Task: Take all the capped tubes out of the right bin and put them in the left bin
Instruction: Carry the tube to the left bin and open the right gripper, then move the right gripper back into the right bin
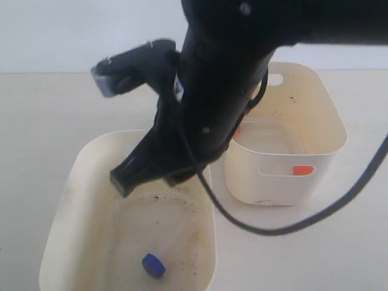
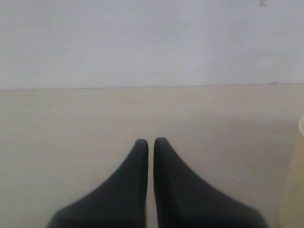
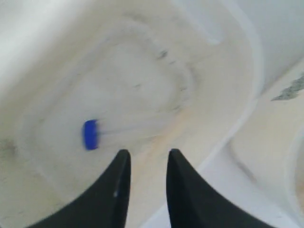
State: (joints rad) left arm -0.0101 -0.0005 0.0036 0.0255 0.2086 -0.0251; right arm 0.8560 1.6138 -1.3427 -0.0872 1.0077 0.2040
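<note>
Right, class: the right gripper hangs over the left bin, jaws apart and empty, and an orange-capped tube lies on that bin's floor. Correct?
No. The tube on the floor of the left bin has a blue cap, not orange; the right wrist view shows it. The right gripper does hang there, jaws apart and empty.

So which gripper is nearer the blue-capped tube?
Right. The right gripper hangs above the blue-capped tube inside the left bin; the left gripper is outside it, over the table.

Occlusion, cropping, blur.
Right arm (image 1: 218,91) hides part of right bin (image 1: 315,121); left bin (image 1: 66,200) cropped below; blue-capped tube (image 3: 91,134) blurred.
</note>
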